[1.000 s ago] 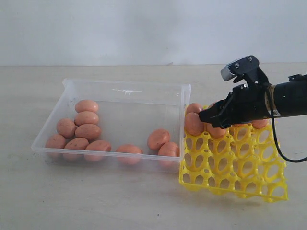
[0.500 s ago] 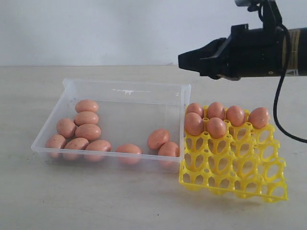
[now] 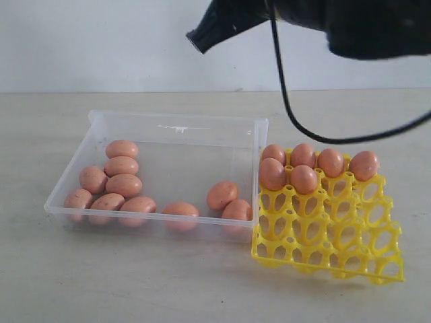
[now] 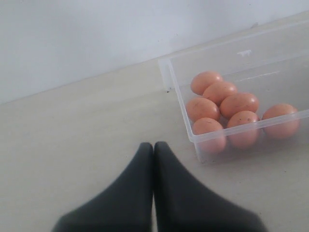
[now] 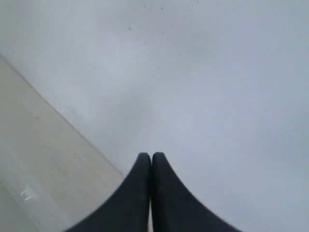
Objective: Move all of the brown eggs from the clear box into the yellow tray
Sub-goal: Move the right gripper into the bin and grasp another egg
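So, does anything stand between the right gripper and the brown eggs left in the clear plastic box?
Nothing visible does. The black right gripper hangs shut and empty well above the open-topped clear plastic box, whose orange-brown eggs lie uncovered. Only the box's wall separates them from the yellow lattice tray.

Over the box point(image 3: 175, 120) you have open air: the right end effector point(image 3: 200, 38) hangs high above its back wall, tips pressed together. Inside, the floor is bare along the back and middle, while eggs point(image 3: 123, 185) crowd the left end and front right corner. A black cable point(image 3: 289, 114) droops over the tray's point(image 3: 323, 259) filled back cups; its front cups are open.
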Controlling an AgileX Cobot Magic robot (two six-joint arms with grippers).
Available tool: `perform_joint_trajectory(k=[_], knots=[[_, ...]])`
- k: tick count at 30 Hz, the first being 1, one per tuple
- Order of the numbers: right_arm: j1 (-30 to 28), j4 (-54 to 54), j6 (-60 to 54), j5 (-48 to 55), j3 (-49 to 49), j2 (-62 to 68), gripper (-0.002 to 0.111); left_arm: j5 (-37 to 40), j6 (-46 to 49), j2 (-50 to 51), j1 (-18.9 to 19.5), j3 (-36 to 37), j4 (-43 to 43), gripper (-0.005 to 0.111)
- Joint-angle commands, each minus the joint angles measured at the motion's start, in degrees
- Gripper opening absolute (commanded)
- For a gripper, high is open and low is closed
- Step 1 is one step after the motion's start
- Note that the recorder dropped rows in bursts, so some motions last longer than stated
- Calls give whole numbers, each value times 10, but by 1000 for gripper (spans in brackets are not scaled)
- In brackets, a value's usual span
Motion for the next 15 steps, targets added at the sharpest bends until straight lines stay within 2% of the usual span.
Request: perform_joint_trajectory(k=[1, 3, 4, 7, 10, 12, 15], knots=[[-5, 456, -353, 86, -128, 69, 0, -4, 0, -1, -2, -1, -4, -4], [-12, 674, -580, 188, -212, 117, 0, -4, 0, -1, -2, -1, -4, -4], [-12, 737, -644, 255, -255, 144, 0, -4, 0, -1, -2, -1, -4, -4], [-13, 791, -696, 427, -373, 225, 0, -4, 0, -1, -2, -1, -4, -4], [-14, 815, -711, 448, -466, 298, 0, -4, 0, -1, -2, -1, -4, -4], [-20, 872, -731, 448, -490, 326, 0, -4, 0, -1, -2, -1, -4, -4], [-23, 975, -826, 448, -504, 366, 0, -4, 0, -1, -2, -1, -4, -4]])
